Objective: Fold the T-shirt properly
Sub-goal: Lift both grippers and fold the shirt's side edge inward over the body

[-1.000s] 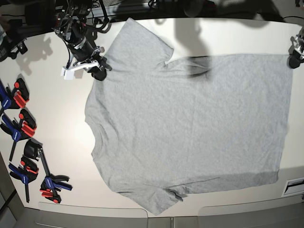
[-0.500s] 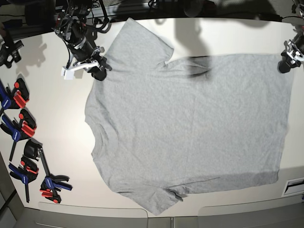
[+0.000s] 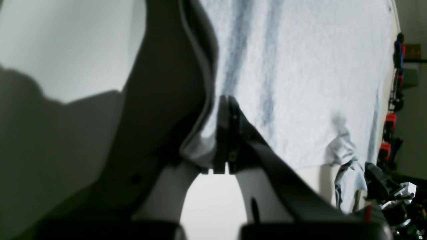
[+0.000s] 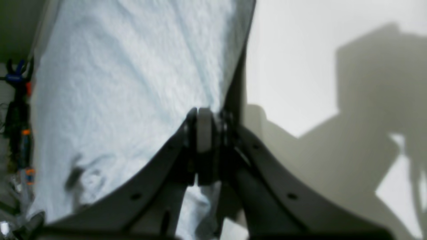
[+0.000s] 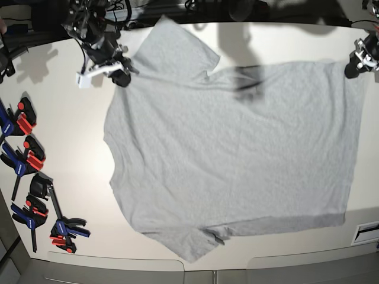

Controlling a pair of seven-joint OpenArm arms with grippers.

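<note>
- A white surface (image 5: 71, 136) fills the base view, with dark shadows falling across its far edge.
- Several blue-and-red bar clamps (image 5: 26, 157) lie along the surface's left side in the base view, one pair near the middle and another cluster (image 5: 56, 228) toward the near corner.
- The same clamps (image 3: 397, 83) show as a blurred row at the right edge of the left wrist view.
- A tangle of dark cables (image 5: 195, 7) sits beyond the far edge.
- A small slotted white fitting (image 5: 366, 231) sits at the right near edge.
</note>
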